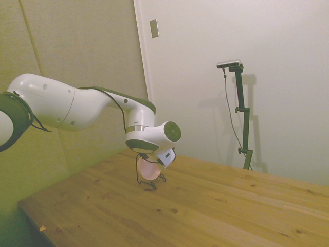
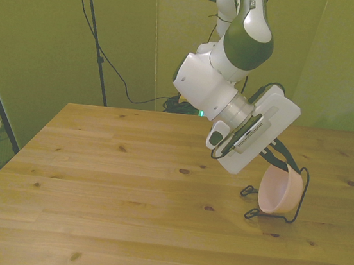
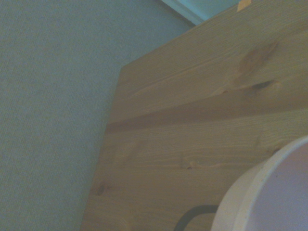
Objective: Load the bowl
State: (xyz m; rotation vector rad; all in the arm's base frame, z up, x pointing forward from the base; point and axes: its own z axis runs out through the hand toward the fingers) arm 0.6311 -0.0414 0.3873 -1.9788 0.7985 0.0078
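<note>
Pale pink bowl (image 2: 278, 191) stood on edge inside the black wire rack (image 2: 297, 205), at 4 o'clock on the wooden table (image 2: 124, 191) in the front view. Gripper (image 2: 276, 156) right over it; fingers closed. Loading looked nearly done, release and retreat left.

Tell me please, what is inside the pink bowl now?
Nothing can be seen inside the bowl. It stands on its edge in the black wire rack, and the part of its hollow in view is bare. The gripper covers the bowl's upper part.

Pale pink bowl (image 2: 278, 191) on edge in wire rack (image 2: 297, 200).
</note>
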